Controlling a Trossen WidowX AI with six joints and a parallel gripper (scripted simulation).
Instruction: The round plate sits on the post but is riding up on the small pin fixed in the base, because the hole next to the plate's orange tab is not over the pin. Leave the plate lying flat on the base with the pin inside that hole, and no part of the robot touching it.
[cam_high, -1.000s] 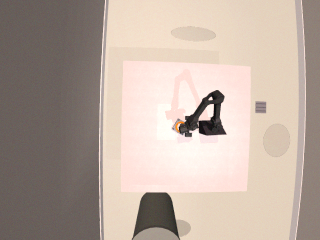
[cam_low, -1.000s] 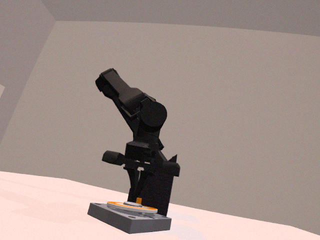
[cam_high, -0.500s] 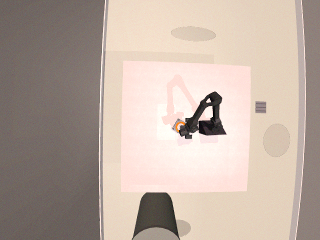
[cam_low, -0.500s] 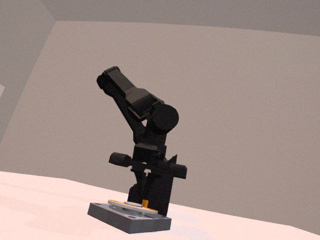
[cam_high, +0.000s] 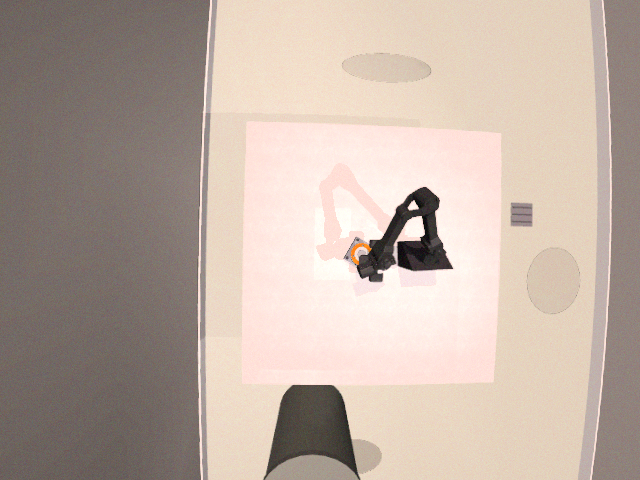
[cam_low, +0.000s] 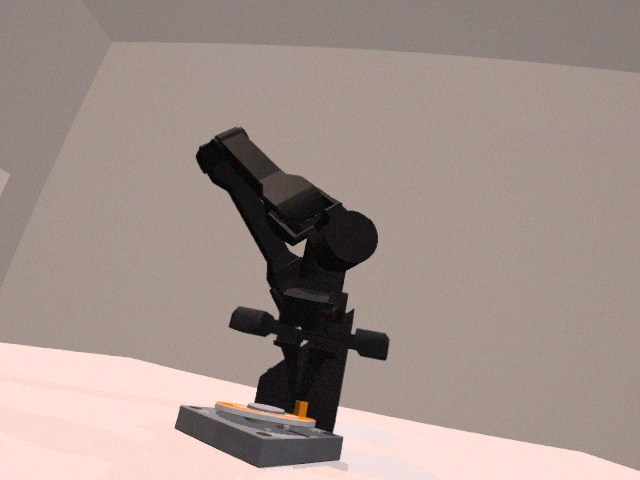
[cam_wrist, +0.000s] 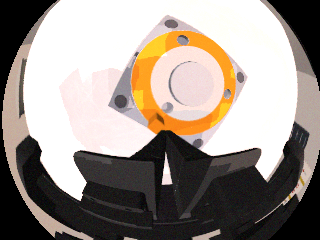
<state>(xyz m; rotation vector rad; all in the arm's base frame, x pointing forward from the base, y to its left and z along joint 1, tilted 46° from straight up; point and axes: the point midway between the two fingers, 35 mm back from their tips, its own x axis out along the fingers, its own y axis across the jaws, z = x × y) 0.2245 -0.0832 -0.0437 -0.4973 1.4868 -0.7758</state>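
Gripper (cam_wrist: 162, 135) fingers together, nothing held, tips just beside orange tab (cam_wrist: 158, 120) of round plate (cam_wrist: 188, 83). Plate tilted on gray base (cam_low: 258, 437), around center post (cam_wrist: 191, 82).

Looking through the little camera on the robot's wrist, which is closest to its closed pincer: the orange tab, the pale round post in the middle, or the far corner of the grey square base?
Measured from the shut gripper in the wrist view:
1. Small orange tab on the plate's rim, just above the fingertips.
2. Pale round post at the centre of the orange ring, farther up.
3. Far corner of the grey square base, with its dark screw hole, at the top.
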